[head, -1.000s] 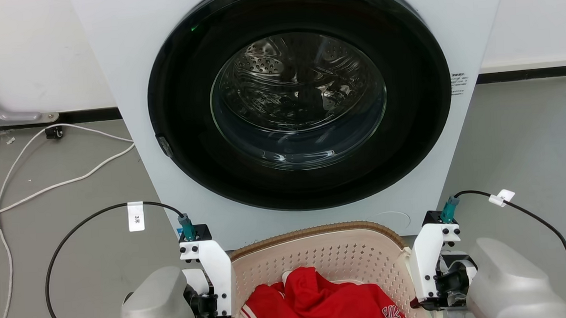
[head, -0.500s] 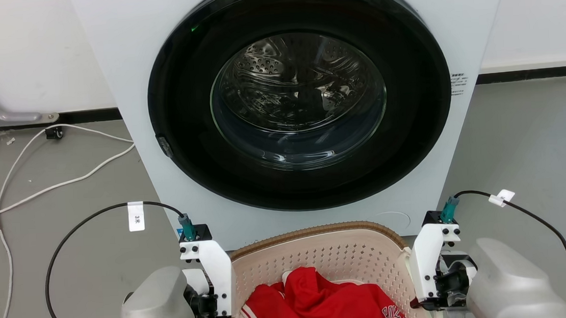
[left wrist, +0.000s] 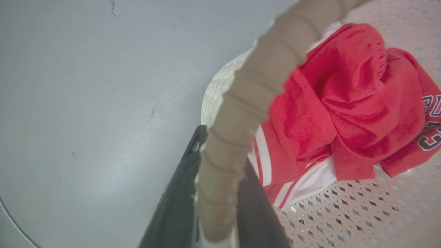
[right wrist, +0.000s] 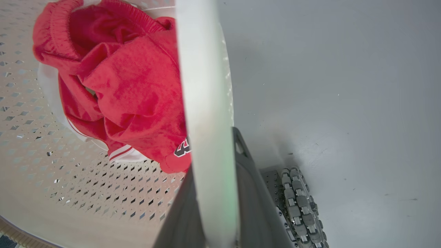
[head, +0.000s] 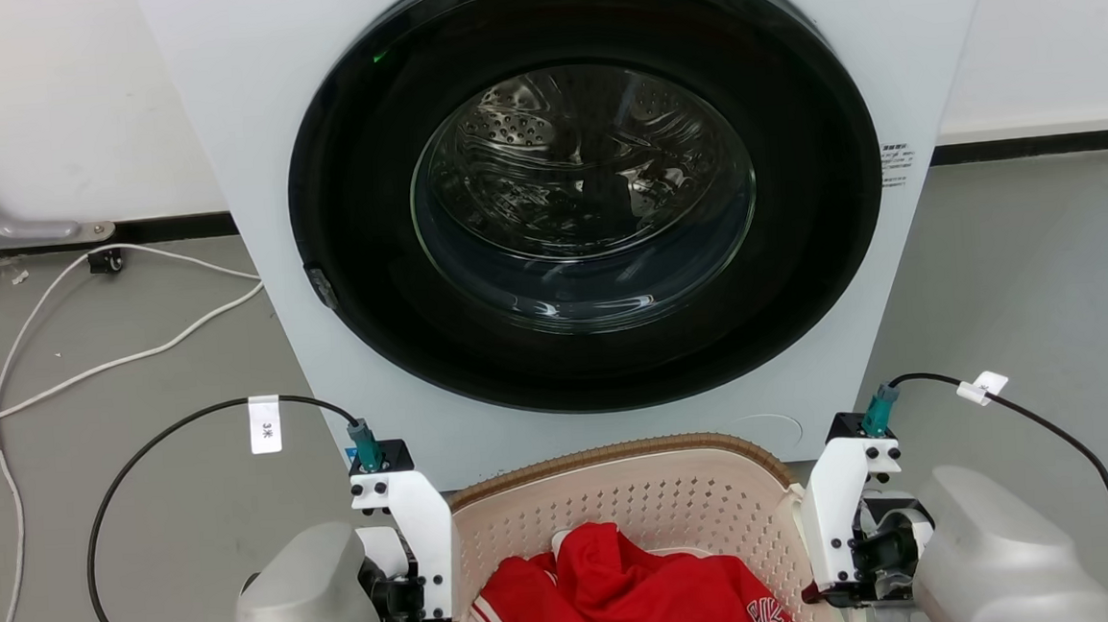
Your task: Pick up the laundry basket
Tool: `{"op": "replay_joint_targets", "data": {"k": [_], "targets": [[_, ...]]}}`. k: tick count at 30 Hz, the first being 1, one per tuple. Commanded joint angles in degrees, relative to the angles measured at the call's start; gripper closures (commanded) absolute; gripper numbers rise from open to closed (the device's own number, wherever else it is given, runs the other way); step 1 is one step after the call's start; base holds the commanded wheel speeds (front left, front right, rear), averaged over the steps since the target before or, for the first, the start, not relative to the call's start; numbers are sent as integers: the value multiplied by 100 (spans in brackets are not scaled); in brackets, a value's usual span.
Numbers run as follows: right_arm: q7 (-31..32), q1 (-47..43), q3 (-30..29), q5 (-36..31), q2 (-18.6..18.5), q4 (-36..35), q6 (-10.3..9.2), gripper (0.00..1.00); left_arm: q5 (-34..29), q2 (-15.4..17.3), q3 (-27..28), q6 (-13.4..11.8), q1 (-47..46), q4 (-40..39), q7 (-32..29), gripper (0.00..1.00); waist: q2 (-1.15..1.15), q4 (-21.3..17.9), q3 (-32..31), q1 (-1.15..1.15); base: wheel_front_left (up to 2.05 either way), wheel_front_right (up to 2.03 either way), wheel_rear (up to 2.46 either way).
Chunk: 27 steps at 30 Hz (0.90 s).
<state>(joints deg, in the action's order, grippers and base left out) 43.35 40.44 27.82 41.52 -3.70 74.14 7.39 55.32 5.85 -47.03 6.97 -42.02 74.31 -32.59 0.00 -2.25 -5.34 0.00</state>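
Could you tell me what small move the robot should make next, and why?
Probably raise both arms straight up together: the left gripper appears clamped on the laundry basket at its brown rim, the right gripper on its white handle, on opposite sides.

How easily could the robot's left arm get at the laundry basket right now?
Yes, very likely: the left tool sits astride the basket at its brown rim, a dark finger pressed against each side, with nothing between them and the rim.

Basket (head: 620, 453), rounded-rectangular, cream perforated plastic walls, brown woven-look rim, upright, open top, just in front of washer (head: 214, 101), red garment (head: 629, 585) bunched inside.
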Motion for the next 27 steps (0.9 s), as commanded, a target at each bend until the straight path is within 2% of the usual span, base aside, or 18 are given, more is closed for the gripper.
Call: {"op": "replay_joint_targets", "data": {"k": [1, 27], "targets": [[-50, 16, -8, 87, 151, -56, 19, 100, 92, -204, -4, 92, -54, -101, 1, 100, 0, -2, 2, 0, 0, 0, 0], [-39, -5, 19, 142, 152, -57, 19, 100, 202, -182, -136, 93, -76, -91, 73, 100, 0, -16, 1, 0, 0, 0, 0]]}}
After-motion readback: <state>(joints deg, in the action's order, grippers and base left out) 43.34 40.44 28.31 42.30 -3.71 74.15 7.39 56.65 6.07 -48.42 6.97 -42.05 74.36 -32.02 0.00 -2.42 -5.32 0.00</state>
